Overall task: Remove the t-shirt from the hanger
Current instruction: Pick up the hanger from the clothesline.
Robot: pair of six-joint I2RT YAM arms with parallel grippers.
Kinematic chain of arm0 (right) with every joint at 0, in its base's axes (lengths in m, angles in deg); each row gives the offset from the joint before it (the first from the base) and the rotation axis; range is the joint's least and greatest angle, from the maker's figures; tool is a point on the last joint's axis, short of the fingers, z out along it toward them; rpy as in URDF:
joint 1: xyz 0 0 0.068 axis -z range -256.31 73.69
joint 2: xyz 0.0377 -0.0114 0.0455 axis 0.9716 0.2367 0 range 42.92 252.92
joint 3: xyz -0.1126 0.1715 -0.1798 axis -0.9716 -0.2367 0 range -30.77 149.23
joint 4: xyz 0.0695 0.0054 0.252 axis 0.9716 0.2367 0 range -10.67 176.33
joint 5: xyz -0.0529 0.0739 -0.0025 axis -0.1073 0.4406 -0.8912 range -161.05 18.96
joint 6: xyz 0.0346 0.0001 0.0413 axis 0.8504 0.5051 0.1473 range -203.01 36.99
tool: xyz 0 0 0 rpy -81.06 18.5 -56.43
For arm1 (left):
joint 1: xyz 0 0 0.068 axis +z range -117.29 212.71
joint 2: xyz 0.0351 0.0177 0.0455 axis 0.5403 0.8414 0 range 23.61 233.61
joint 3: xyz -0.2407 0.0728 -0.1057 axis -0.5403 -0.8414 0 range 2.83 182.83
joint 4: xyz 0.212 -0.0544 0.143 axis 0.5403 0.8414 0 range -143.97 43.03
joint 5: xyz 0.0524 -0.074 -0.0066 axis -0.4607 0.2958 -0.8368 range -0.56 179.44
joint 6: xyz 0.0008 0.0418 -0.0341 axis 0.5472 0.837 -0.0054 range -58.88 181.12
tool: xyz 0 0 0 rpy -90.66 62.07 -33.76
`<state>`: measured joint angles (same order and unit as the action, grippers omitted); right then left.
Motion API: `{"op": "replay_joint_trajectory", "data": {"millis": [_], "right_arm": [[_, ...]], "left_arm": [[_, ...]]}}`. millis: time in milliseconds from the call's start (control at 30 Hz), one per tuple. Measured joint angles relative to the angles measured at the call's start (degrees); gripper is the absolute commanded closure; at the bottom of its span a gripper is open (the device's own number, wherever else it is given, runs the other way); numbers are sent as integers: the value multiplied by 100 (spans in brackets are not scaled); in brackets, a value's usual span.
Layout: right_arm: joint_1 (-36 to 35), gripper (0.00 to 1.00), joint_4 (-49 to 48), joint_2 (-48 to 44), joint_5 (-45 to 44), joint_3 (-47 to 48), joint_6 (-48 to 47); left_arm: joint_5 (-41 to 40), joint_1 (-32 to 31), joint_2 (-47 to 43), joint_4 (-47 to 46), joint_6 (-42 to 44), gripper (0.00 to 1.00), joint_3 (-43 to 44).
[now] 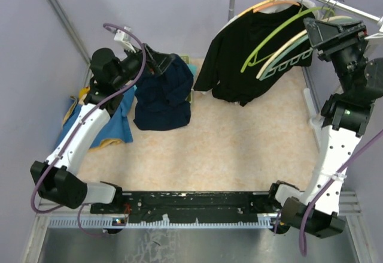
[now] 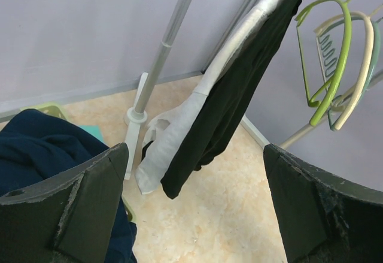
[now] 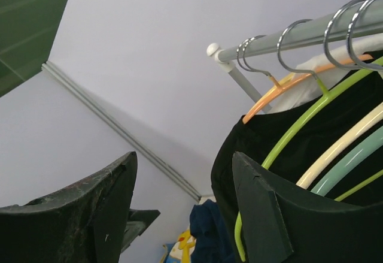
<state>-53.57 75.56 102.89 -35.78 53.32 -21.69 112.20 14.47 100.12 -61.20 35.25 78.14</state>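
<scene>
A black t-shirt (image 1: 239, 65) hangs on an orange hanger (image 1: 272, 3) from the rail at the back right. In the left wrist view a white garment (image 2: 179, 131) hangs just behind the black t-shirt (image 2: 239, 101). My right gripper (image 1: 314, 32) is up by the rail, open, its fingers beside the black t-shirt (image 3: 269, 149) and a green hanger (image 3: 299, 125) with nothing between them. My left gripper (image 1: 160, 60) is at the back left, wide open and empty (image 2: 194, 149), high above a crumpled navy t-shirt (image 1: 163, 92) lying on the table.
Bare green, cream (image 1: 287, 44) and teal hangers hang on the rail (image 3: 299, 35) in front of the black t-shirt. The rack's upright pole (image 2: 164, 47) stands on a white foot at the back. A blue and yellow garment (image 1: 102, 125) lies at the left.
</scene>
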Motion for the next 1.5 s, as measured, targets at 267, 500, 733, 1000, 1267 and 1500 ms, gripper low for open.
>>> {"op": "replay_joint_trajectory", "data": {"millis": [267, 500, 733, 1000, 1267, 1500], "right_arm": [[-627, 34, 79, 619, -72, 280, -168], [-1126, 26, 28, 730, -190, 339, -328], [-1250, 18, -22, 678, -380, 247, -468], [-1250, 1, -313, 448, -409, -291, -361], [-1209, 1, -743, 151, -348, -625, -39], [-1152, 3, -1191, 44, -280, -850, 302]], "left_arm": [[129, -2, 162, -33, 24, 1, 0], [120, -2, 203, -26, 85, 1, 0], [173, -2, 203, -31, 153, 1, 0], [195, -2, 203, -37, 170, 1, 0], [195, -2, 203, -33, 170, 1, 0], [197, -2, 203, -31, 168, 1, 0]]}}
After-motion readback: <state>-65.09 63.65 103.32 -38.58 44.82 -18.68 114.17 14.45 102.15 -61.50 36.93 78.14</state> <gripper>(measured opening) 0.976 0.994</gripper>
